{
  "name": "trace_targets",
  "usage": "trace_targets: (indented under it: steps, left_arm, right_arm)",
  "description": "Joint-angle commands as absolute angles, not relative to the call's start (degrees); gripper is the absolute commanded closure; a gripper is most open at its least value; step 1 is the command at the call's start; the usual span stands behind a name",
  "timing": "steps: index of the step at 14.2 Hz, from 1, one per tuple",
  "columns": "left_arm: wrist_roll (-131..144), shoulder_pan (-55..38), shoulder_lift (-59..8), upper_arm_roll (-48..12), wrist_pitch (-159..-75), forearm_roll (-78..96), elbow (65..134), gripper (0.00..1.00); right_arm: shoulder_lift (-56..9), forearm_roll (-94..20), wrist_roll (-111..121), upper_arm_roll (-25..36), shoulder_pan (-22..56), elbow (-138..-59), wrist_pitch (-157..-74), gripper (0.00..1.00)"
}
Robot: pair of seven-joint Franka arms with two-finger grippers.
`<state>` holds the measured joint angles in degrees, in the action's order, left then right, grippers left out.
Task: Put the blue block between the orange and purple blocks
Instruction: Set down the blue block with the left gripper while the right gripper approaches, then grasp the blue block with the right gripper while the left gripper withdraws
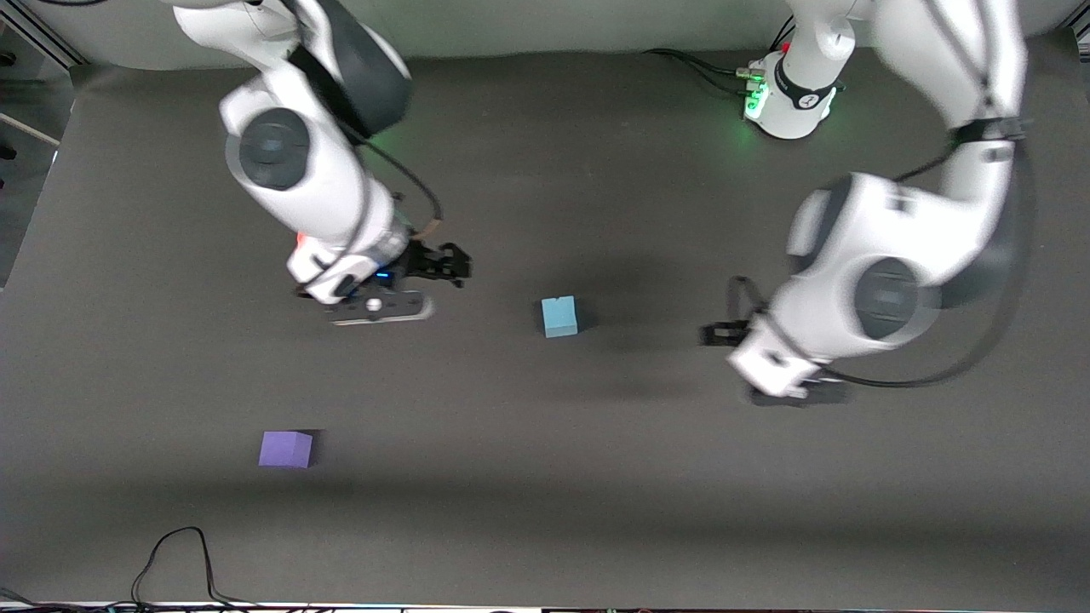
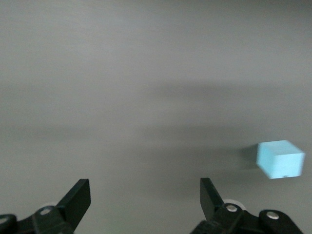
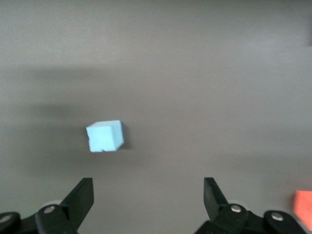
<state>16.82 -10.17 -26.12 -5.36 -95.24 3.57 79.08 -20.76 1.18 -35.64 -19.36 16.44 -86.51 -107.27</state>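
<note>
**Two grippers held wide above the counter, blue block between them**

Two arms are seen over the dark counter (image 1: pixel 596 477). The blue block (image 1: pixel 559 317) is set alone on the counter near its middle, notch in its top edge, touched by nothing; it is also seen in the left wrist view (image 2: pixel 280 159) and the right wrist view (image 3: pixel 105 136). The purple block (image 1: pixel 286 449) is placed nearer the front camera and toward the right arm's end, well apart from the blue block. The orange block (image 3: pixel 303 208) is caught only at the edge of the right wrist view; in the front view it is hidden under the right arm.

The right gripper (image 3: pixel 146 195) is held over bare counter toward the right arm's end, its fingers spread wide with nothing between them. The left gripper (image 2: pixel 145 197) is held over bare counter toward the left arm's end, fingers likewise spread and unloaded.
</note>
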Motion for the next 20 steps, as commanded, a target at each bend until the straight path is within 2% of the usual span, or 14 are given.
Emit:
trace_targets:
  steps: [1,5,10,13,18,20]
  left_arm:
    - [9.9,-4.9,-22.1,-5.6,-93.3,1.9,82.1,0.0]
    - [1.2,1.8,-15.4,-5.0,-88.4,-0.3,83.0,0.0]
    - [-2.3,5.8,-9.4,-5.0,-85.1,-0.4,83.1,0.0]
    - [-2.3,6.2,-6.6,-4.9,-85.0,-0.7,84.4,0.0]
    - [-2.4,5.7,-3.5,-5.1,-84.8,-1.0,86.1,0.0]
    - [-2.4,5.1,-2.0,-4.9,-84.9,-1.0,86.9,0.0]
  right_arm:
    - [-29.0,10.3,-46.0,-27.0,16.1,-85.8,-114.1,0.0]
    - [-40.8,25.5,-58.6,-34.8,16.2,-85.7,-121.5,0.0]
    - [-52.0,43.6,-74.9,-37.8,17.8,-86.2,-127.6,0.0]
    - [-54.3,47.3,-78.1,-38.1,17.8,-86.9,-130.3,0.03]
    - [-54.2,47.3,-77.6,-38.2,17.5,-86.9,-130.3,0.64]
    - [-53.5,47.3,-77.3,-38.3,17.2,-86.9,-129.6,0.66]
